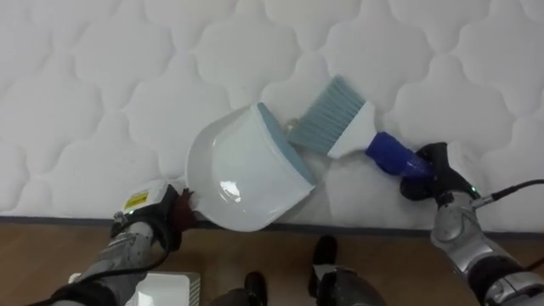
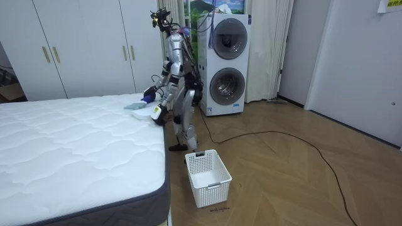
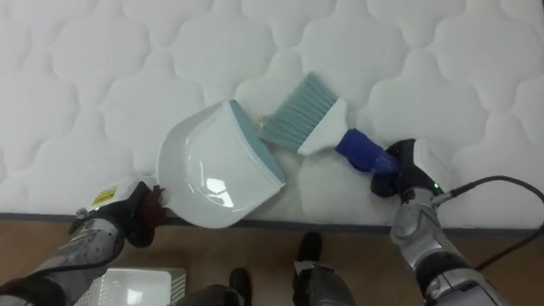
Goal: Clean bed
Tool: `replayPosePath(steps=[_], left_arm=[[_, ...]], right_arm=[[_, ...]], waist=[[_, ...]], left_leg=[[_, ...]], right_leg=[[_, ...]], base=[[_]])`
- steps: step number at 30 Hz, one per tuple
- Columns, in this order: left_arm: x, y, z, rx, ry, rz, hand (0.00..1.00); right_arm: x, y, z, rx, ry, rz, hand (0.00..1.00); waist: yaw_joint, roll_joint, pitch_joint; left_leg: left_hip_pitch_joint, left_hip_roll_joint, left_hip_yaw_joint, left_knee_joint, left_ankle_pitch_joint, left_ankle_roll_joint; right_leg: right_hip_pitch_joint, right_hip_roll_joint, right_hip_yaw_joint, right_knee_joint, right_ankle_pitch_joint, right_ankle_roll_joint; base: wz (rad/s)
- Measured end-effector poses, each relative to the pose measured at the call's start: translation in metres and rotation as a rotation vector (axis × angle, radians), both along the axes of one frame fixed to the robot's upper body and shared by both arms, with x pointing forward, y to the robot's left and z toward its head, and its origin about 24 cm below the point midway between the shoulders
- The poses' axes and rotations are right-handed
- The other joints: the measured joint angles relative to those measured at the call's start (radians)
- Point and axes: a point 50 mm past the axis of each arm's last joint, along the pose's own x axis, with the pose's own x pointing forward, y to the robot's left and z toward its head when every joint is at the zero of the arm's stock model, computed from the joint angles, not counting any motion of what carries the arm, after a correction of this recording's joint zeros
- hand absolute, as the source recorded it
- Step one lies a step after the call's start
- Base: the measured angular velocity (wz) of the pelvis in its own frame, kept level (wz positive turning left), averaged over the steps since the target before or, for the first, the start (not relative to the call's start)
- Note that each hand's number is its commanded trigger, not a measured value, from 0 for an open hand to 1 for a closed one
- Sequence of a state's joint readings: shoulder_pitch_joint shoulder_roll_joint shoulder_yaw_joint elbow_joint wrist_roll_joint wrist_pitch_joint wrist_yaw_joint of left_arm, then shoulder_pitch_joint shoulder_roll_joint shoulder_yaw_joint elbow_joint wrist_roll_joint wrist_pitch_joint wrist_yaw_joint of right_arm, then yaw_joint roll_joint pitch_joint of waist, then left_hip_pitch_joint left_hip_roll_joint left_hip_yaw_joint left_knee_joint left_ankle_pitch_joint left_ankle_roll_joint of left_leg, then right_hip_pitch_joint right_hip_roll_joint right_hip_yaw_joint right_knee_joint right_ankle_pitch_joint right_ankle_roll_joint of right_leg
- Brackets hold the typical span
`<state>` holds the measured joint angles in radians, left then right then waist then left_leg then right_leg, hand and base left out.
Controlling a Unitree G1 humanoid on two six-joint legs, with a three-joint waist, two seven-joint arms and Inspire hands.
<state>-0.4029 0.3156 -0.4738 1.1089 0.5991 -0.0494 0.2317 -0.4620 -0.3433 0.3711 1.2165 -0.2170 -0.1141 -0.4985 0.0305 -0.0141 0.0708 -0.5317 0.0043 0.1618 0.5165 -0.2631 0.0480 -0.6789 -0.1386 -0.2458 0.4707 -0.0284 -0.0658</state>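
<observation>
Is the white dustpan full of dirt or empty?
Empty. The dustpan is bare white inside, with just a shiny glare. What looks like one small scrap sits at its blue lip, beside the brush.

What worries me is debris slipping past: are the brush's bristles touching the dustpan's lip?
Touching. In the left eye view the brush's bristles meet the blue-grey lip of the dustpan at their lower corner, with no mattress showing between.
</observation>
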Motion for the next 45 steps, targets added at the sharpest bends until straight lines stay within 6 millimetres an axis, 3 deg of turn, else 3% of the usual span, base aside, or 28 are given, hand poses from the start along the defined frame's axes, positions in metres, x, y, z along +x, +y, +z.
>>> replayPosePath(steps=[2, 5, 10, 13, 16, 19, 25, 38, 45], left_arm=[[0.002, 0.002, 0.003, 0.009, -0.013, -0.008, 1.0], [0.005, 0.01, 0.01, 0.057, -0.038, -0.036, 1.0], [0.009, 0.017, 0.018, 0.097, -0.067, -0.057, 1.0], [0.009, 0.027, 0.022, 0.155, -0.067, -0.073, 1.0], [0.009, 0.032, 0.024, 0.193, -0.086, -0.085, 1.0], [0.012, 0.034, 0.03, 0.238, -0.121, -0.114, 1.0], [0.014, 0.041, 0.035, 0.283, -0.159, -0.12, 1.0], [0.015, 0.044, 0.039, 0.32, -0.183, -0.135, 1.0], [0.013, 0.048, 0.038, 0.334, -0.183, -0.118, 1.0]], right_arm=[[0.001, -0.007, 0.003, -0.038, 0.024, 0.005, 1.0], [0.001, -0.025, 0.01, -0.093, 0.055, -0.028, 1.0], [0.0, -0.079, 0.045, -0.299, 0.068, -0.102, 1.0], [0.005, -0.086, 0.057, -0.376, 0.072, -0.098, 1.0], [0.008, -0.086, 0.061, -0.4, 0.069, -0.095, 1.0], [0.011, -0.084, 0.064, -0.44, 0.071, -0.069, 1.0], [0.015, -0.082, 0.067, -0.547, 0.1, -0.003, 1.0], [0.033, -0.075, 0.085, -0.847, 0.185, 0.128, 1.0], [0.052, -0.058, 0.1, -1.012, 0.207, 0.223, 1.0]], waist=[[0.002, -0.011, -0.0008], [0.01, -0.049, -0.0022], [0.028, -0.082, -0.0005], [0.029, -0.113, -0.0007], [0.029, -0.129, 0.0004], [0.031, -0.129, 0.0003], [0.028, -0.126, 0.0014], [0.052, -0.124, 0.0015], [0.058, -0.133, 0.0043]], left_leg=[[-0.005, 0.0, 0.0, 0.0, 0.0, 0.0], [-0.014, 0.006, 0.001, 0.003, 0.0, -0.001], [-0.035, 0.022, 0.014, 0.02, 0.0, -0.001], [-0.035, 0.034, 0.027, 0.024, 0.001, -0.01], [-0.041, 0.039, 0.023, 0.041, -0.002, -0.019], [-0.065, 0.057, 0.012, 0.077, -0.009, -0.033], [-0.097, 0.075, -0.006, 0.109, -0.011, -0.032], [-0.105, 0.09, -0.002, 0.108, 0.0, -0.045], [-0.099, 0.094, -0.003, 0.105, 0.002, -0.048]], right_leg=[[-0.002, 0.0, -0.002, -0.003, 0.0, 0.0], [-0.01, 0.003, -0.003, -0.006, 0.006, -0.006], [-0.021, 0.018, 0.003, -0.025, 0.032, -0.016], [-0.021, 0.019, 0.001, -0.024, 0.033, -0.021], [-0.018, 0.027, -0.006, -0.021, 0.026, -0.027], [-0.022, 0.046, -0.008, -0.022, 0.027, -0.029], [-0.035, 0.06, -0.02, -0.025, 0.025, -0.026], [-0.043, 0.069, -0.032, -0.037, 0.018, -0.028], [-0.037, 0.076, -0.031, -0.044, 0.016, -0.029]], base=[[0.04], [0.01], [-0.09], [-0.14], [0.02], [0.02], [0.03], [-0.01], [-0.03]])
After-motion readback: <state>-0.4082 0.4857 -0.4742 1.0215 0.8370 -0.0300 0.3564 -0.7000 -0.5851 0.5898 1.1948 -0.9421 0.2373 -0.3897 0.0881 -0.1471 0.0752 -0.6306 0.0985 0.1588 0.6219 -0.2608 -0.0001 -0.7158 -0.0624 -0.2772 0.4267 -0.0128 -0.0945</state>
